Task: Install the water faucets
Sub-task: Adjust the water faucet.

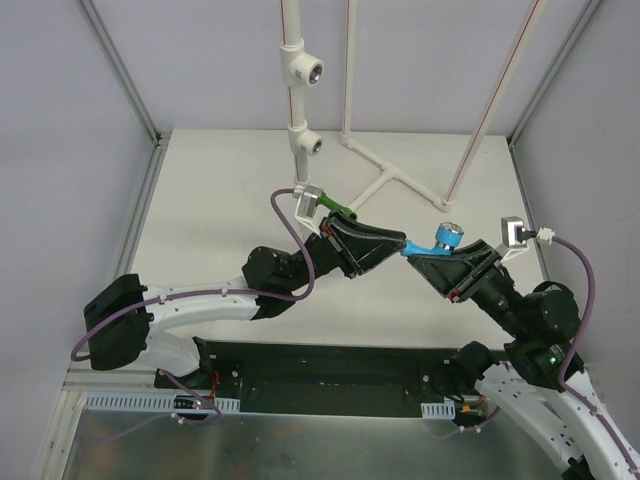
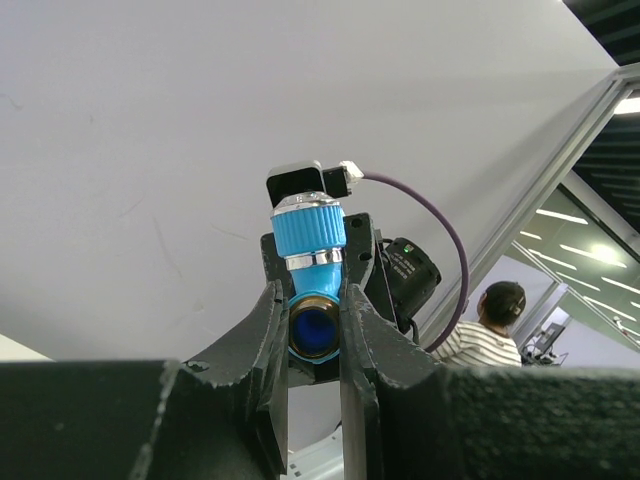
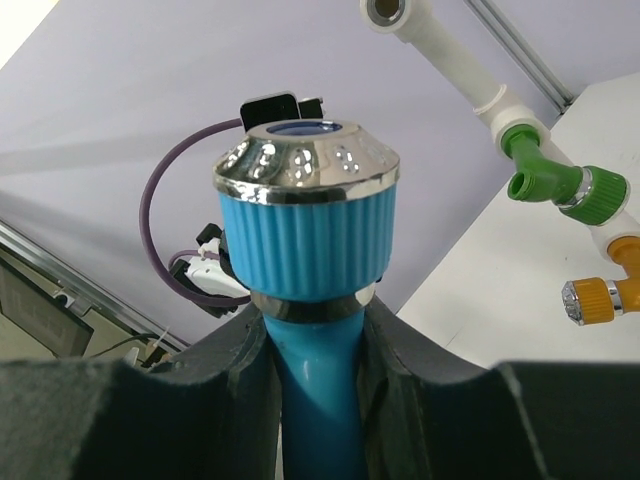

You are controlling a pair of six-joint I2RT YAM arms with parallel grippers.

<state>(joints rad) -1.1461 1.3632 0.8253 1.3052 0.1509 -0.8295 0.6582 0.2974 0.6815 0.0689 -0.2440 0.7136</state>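
Table (image 1: 220, 180): white, carrying the pipe frame at its far side.
White pipe riser (image 1: 297, 95): upright beyond the left arm, with two tee sockets open. The green faucet (image 3: 548, 180) and orange faucet (image 3: 605, 292) sat fitted farther down it.
Right gripper (image 3: 315, 340): almost closed, clamping the light blue faucet (image 1: 425, 249) just under its knob.
Left gripper (image 2: 313, 340): narrowly parted, fingers pressed on that faucet's open metal end.
Light blue faucet: held aloft between both grippers, its long axis running from one to the other. The riser lay at the far side, slightly left of centre, nearer the left arm.
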